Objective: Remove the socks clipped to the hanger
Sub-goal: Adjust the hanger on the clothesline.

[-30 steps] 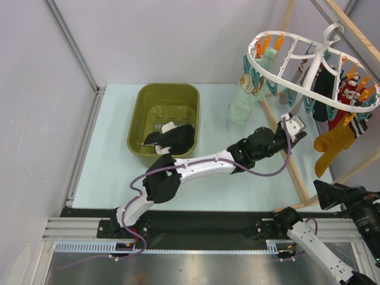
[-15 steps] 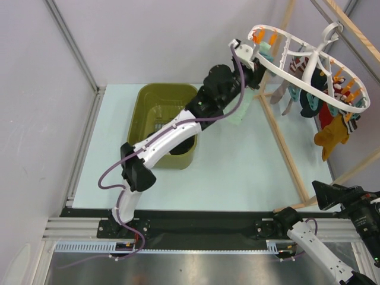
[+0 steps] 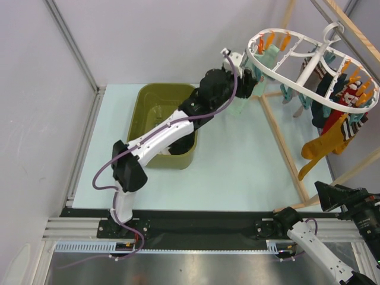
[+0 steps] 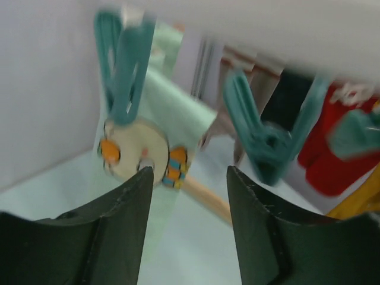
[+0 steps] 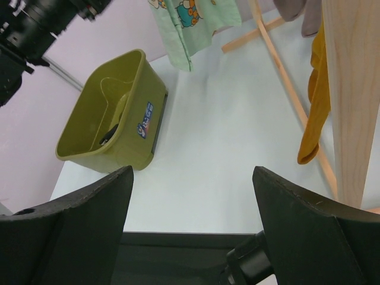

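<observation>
**Socks (image 3: 328, 113) pegged to the hanger (image 3: 314, 56) as your left claw (image 4: 190, 175) hovers at the mint one**

You have the left claw raised to the left end of the white ring, as the overhead camera sees it. Its fingers are spread with nothing between them. Through the gap shows the mint sock (image 4: 148, 148) with its bear print, hanging from a teal peg (image 4: 124, 65). The other socks, among them a red sock (image 4: 332, 148) and a mustard sock (image 3: 317, 148), dangle from the ring's far right. The hanger hangs tilted by its hook from the wooden rack (image 3: 284, 142). The olive tub (image 3: 148, 98) sits on the table (image 3: 237, 172) beneath your arm. Your right claw (image 5: 193, 175) waits raised at the table's near edge, fingers wide apart and empty.

The trouble ahead likely lies in where the left fingers close. Too high, and they would bite the peg or the ring's rim rather than fabric, so a pull would drag the whole frame. The hanger hangs free from a single hook, so a sideways tug may set it swinging, tip it further, or lift the hook off its rail. A thin pinch on the sock's edge could slip before the peg lets go. The wrist view is blurred, so the gap to the sock is hard to judge. The arm's purple cable also runs close to the ring and could snag.
</observation>
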Tool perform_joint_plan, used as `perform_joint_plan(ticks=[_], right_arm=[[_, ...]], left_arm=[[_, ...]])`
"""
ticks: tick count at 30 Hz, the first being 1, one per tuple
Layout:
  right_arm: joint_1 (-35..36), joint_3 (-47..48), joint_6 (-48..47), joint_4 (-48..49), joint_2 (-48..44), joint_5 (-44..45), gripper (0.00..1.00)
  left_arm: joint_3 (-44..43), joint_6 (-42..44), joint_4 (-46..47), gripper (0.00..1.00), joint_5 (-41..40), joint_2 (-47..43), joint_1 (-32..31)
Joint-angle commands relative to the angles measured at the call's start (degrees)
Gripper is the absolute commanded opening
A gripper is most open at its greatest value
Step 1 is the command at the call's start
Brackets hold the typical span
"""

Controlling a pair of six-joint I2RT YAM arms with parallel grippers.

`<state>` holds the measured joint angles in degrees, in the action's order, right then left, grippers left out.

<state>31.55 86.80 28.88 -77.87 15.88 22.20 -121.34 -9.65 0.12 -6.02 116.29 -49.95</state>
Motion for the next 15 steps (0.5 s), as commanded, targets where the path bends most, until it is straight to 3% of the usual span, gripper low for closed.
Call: perform_joint_plan(ticks=[1, 10, 15], right_arm=[[0.27, -0.14, -0.06, -1.76, -0.50, 0.39, 0.88], [-0.43, -2.86, 1.00, -4.66, 2.04, 5.04, 0.84], [-5.61, -6.90, -2.33, -2.38, 6.53, 5.49, 0.81]], left_arm=[[10.37, -0.90, 4.52, 0.59, -2.32, -9.65, 0.47], [25.09, -2.04, 8.93, 0.68, 3.46, -18.11, 0.38], [29.57, -3.09, 10.25, 0.74, 9.71, -21.19, 0.47]])
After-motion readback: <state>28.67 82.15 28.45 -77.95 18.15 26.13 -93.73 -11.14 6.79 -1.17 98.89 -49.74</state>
